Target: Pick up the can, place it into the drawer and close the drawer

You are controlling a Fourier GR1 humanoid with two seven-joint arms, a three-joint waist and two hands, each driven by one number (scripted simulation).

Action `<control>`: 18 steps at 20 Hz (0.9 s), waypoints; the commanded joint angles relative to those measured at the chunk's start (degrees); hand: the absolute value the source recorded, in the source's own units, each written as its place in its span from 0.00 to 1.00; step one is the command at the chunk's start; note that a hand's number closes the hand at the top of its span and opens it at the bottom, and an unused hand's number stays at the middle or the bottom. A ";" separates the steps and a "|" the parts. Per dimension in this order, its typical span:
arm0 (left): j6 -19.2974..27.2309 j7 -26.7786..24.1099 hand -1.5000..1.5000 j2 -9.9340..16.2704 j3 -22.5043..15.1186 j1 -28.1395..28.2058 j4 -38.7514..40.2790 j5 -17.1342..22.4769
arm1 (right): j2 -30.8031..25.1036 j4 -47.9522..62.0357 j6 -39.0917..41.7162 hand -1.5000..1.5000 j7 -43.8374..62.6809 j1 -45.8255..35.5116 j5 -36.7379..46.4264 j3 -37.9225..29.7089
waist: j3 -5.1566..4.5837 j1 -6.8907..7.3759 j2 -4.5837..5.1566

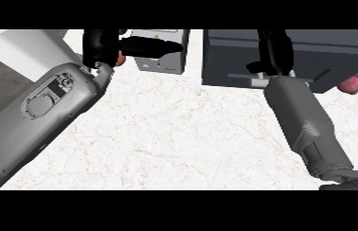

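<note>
The left hand's [105, 45] fingers [150, 46] stretched out in front of something reddish, mostly hidden, above the white table [182, 130]. The right hand [274, 50] reached over the dark drawer [231, 59]; its fingers' state couldn't be told.

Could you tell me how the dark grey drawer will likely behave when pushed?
The dark grey box-shaped drawer looks rigid, so probably won't flex. Its flat front and pale bar handle suggest straight sliding, not tipping.

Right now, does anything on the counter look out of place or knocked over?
Nothing looks spilled or damaged. The right robot hand is at the dark drawer unit, near its handle. The left robot hand is at the top left, by a grey box.
</note>
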 commanded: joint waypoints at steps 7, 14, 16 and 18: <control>-1.50 -2.32 0.00 1.09 0.33 6.59 -4.63 -1.67 | -2.17 10.41 -0.88 0.00 0.22 -10.00 -0.40 -3.07 | 0.20 1.58 1.19; -1.58 -1.87 0.00 2.03 0.34 9.06 -7.51 -3.11 | -1.14 13.07 0.22 0.00 -2.47 -12.29 -1.59 -4.28 | 0.23 1.15 1.05; -2.09 -0.81 0.00 2.48 1.98 7.29 -6.19 -2.40 | -0.19 11.56 0.97 0.00 -5.06 -13.71 -5.35 -7.20 | 0.30 0.90 1.26; -1.39 -2.03 0.00 2.09 1.32 9.59 -7.69 -2.92 | 0.45 10.56 0.98 0.00 -9.71 -12.98 -8.51 -9.52 | 0.37 1.39 1.28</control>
